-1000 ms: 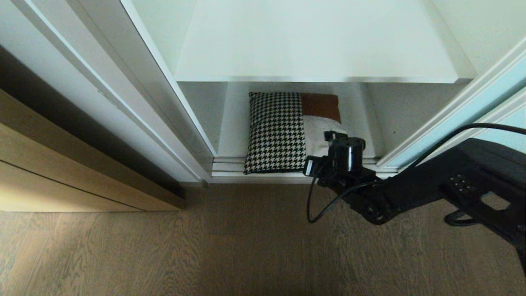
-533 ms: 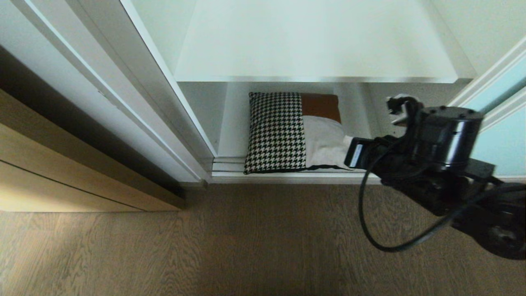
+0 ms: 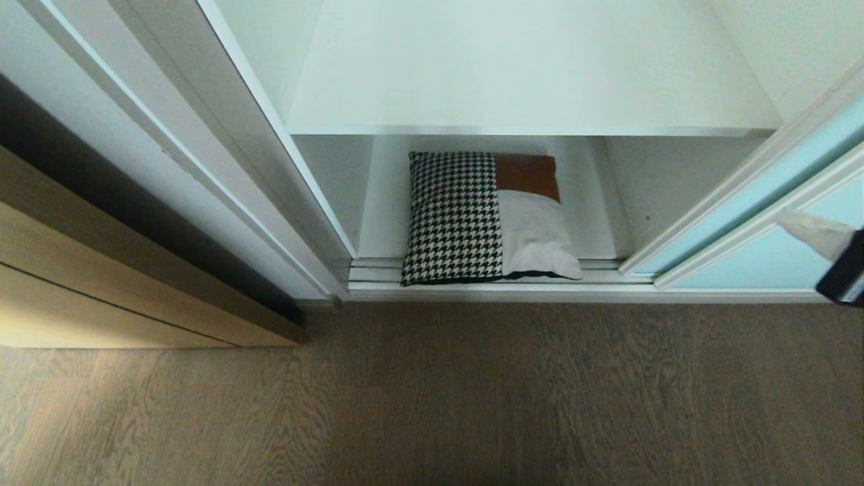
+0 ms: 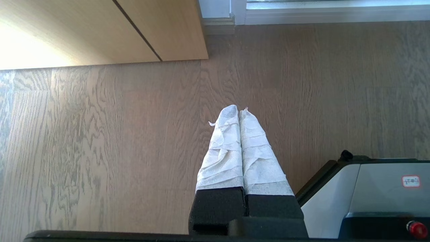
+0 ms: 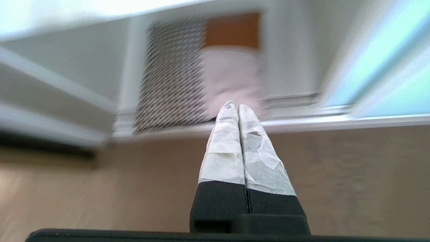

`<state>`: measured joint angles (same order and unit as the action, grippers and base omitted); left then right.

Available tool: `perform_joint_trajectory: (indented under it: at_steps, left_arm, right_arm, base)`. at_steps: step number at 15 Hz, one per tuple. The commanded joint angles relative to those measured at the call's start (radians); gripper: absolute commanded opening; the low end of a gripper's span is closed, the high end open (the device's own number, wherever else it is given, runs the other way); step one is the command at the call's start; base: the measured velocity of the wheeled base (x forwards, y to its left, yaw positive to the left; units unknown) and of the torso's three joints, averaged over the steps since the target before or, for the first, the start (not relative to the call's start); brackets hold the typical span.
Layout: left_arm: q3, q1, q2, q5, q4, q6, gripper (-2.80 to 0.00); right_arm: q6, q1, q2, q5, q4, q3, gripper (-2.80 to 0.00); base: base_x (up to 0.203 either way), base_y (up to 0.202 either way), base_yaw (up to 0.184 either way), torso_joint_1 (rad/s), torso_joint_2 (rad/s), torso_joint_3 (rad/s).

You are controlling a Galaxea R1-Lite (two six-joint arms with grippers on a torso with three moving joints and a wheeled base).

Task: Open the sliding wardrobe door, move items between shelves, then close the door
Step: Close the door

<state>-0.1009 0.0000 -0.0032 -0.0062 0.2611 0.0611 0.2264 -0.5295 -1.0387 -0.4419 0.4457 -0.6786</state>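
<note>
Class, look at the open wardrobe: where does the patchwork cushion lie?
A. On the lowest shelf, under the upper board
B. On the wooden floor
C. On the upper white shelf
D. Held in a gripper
A: the cushion lies flat on the lowest shelf, beneath the bare upper shelf.

No writing can be read anywhere. The only sign-like mark is a small white sticker with a red outline (image 4: 411, 181) on the grey robot base panel (image 4: 336, 201) beside the left gripper's jaws in the left wrist view; its characters are too small to make out.
</note>
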Motion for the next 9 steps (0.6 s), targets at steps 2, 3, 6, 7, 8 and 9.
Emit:
perform_joint_trajectory:
  at_steps: [2,3,6,7,8,9]
  left_arm:
    - [0.0,0.0,0.003,0.0,0.003,0.0,-2.8]
    - [0.0,0.0,0.003,0.0,0.003,0.0,-2.8]
    - [0.0,0.0,0.003,0.0,0.003,0.0,-2.8]
    - [0.0,0.0,0.003,0.0,0.003,0.0,-2.8]
    - [0.0,0.0,0.003,0.0,0.003,0.0,-2.8]
    - [0.0,0.0,0.003,0.0,0.003,0.0,-2.8]
  right_arm:
    - [-0.02,0.134,0.282,-0.014,-0.035,0.116,-2.8]
    - [-0.028,0.201,0.343,-0.015,-0.058,0.162,-2.8]
    - [-0.033,0.349,0.525,-0.017,-0.103,0.307,-2.8]
    - [-0.037,0.378,0.579,-0.018,-0.104,0.37,-2.8]
    - [-0.05,0.414,0.631,-0.014,-0.104,0.43,-2.8]
    - [-0.08,0.442,0.677,-0.008,-0.103,0.481,-2.8]
  base:
    - [0.0,0.0,0.0,0.0,0.0,0.0]
    - [0.0,0.0,0.0,0.0,0.0,0.0]
    - [0.0,0.0,0.0,0.0,0.0,0.0]
    - [0.0,0.0,0.0,0.0,0.0,0.0]
    - [0.0,0.0,0.0,0.0,0.0,0.0]
    - [0.0,0.0,0.0,0.0,0.0,0.0]
